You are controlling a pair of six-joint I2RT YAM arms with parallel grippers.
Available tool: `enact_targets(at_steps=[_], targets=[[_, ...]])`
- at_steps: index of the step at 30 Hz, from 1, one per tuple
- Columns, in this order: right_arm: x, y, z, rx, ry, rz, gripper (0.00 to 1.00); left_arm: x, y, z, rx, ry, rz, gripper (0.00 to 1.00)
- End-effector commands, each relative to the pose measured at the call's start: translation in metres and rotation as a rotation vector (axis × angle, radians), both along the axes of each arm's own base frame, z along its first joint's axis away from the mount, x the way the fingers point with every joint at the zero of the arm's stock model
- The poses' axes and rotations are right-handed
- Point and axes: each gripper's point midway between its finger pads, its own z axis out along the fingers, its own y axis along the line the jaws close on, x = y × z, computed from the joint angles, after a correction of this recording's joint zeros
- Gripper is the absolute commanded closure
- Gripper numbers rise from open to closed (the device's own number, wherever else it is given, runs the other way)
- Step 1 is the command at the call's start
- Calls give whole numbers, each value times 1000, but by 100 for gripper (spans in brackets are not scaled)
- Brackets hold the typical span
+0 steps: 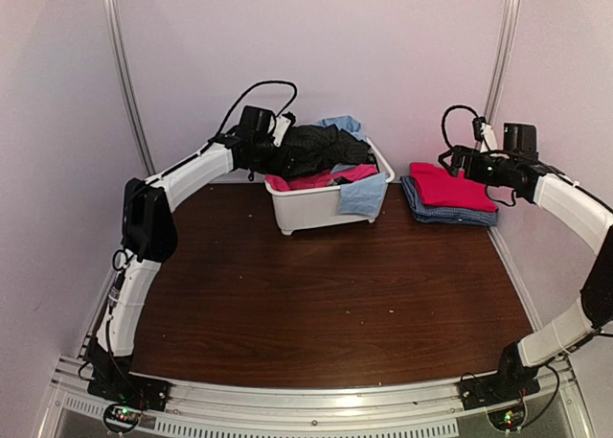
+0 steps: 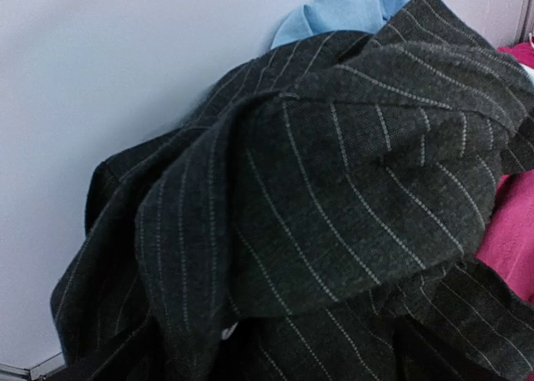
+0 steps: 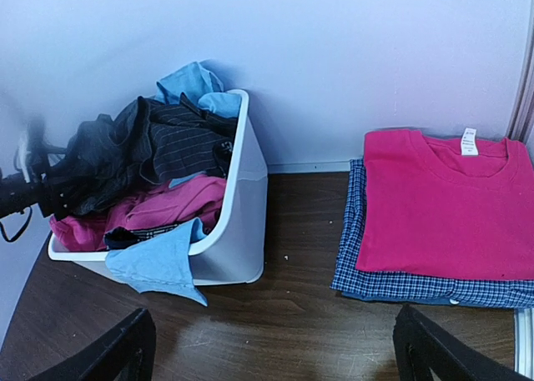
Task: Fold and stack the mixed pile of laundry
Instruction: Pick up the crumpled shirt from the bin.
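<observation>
Two pieces done: your pink shirt point(image 3: 442, 206) lies folded on the checked shirt point(image 3: 400, 285), right gripper point(image 3: 274, 331) wide open nearby. The laundry pile point(image 1: 321, 155) fills the tub point(image 1: 316, 210); the left gripper point(image 1: 257, 143), jaws spread, seemingly touches the pinstripes.

No legible word, number or brand anywhere in these views. Just one label to report: a small white neck tag point(image 3: 469, 139), sewn inside the collar of the folded pink-red T-shirt point(image 3: 442, 206), at 12 o'clock on that shirt as seen from the right wrist. Faint grey marks on the tag, too small and blurred to read. Found on the garment lying on top of the folded blue checked shirt point(image 3: 400, 285), at roughly 3 o'clock from the white tub point(image 3: 242, 231).
</observation>
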Motion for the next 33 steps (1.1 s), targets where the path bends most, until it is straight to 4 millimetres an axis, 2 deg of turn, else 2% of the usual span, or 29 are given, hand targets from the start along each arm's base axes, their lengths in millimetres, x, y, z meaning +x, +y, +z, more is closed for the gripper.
enact_targets(at_steps=[1, 5, 8, 11, 14, 18, 19, 24, 29, 33], targets=[[-12, 10, 2, 36, -8, 52, 0, 16, -4, 5, 0, -60, -13, 2], [-17, 14, -7, 55, 17, 69, 0, 26, -8, -13, 8, -69, -11, 5], [-19, 17, -13, 69, 35, 83, 0, 31, -7, -11, -3, -87, 10, 25], [-21, 18, -20, 73, 60, 85, 0, 28, -10, 24, -66, -136, -4, 54], [-24, 20, -24, 76, 73, 91, 0, 20, -12, 68, -131, -195, -27, 80], [-27, 20, -24, 78, 71, 91, 0, 8, -9, 118, -190, -256, -39, 97], [-28, 21, -23, 83, 71, 99, 0, 4, -7, 129, -202, -268, -39, 100], [-35, 27, -18, 106, 53, 136, 0, -21, 0, 187, -276, -322, -64, 100], [-40, 27, -13, 99, 46, 137, 0, -66, 5, 264, -359, -412, -139, 100], [-49, 25, 3, 90, 15, 129, 0, -107, 13, 316, -446, -450, -185, 100]])
